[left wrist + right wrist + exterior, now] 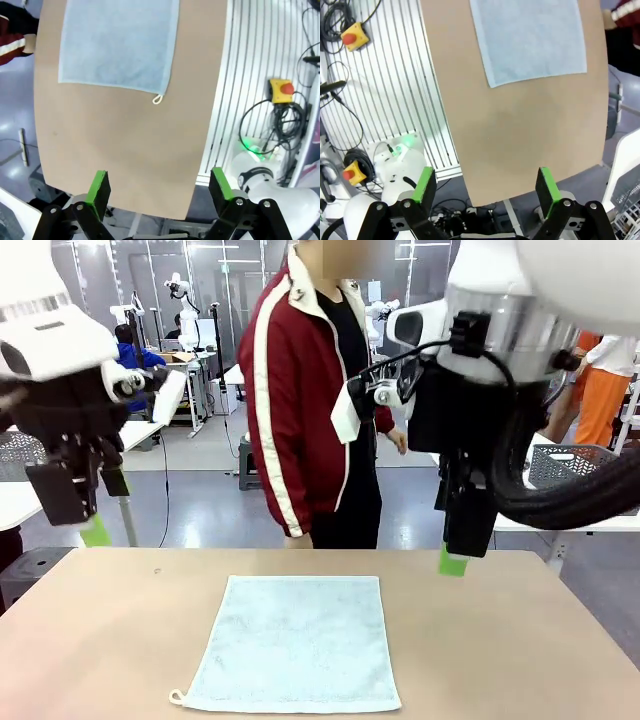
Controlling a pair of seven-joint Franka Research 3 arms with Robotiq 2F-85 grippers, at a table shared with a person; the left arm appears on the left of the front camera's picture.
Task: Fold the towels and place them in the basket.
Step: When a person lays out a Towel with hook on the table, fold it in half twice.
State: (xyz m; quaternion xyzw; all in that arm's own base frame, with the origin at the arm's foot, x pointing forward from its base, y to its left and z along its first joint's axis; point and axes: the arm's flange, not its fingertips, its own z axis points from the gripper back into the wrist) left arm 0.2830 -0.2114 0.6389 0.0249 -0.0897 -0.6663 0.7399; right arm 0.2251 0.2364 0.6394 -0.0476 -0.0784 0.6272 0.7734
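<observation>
The left gripper [160, 184] is hovering with jaws spread wide, high over the table [100, 640]. The pale blue towel [295, 645] is lying flat mid-table, well below and between both arms. The right gripper [486, 184] is hanging likewise spread, empty.

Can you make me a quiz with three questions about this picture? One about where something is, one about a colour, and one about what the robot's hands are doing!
1. Where is the towel's hanging loop?
A. Near corner, robot's left
B. Far right corner
C. The middle

2. What colour is the towel?
A. Red
B. Pale blue
C. Black

3. How are the left gripper and right gripper?
A. Both shut on the towel
B. One open, one shut
C. Both open and empty, above the table

Answers:
1 A: the loop pokes out of the near left corner.
2 B: the cloth is light blue.
3 C: the green pads stand wide apart with nothing between them.
</observation>
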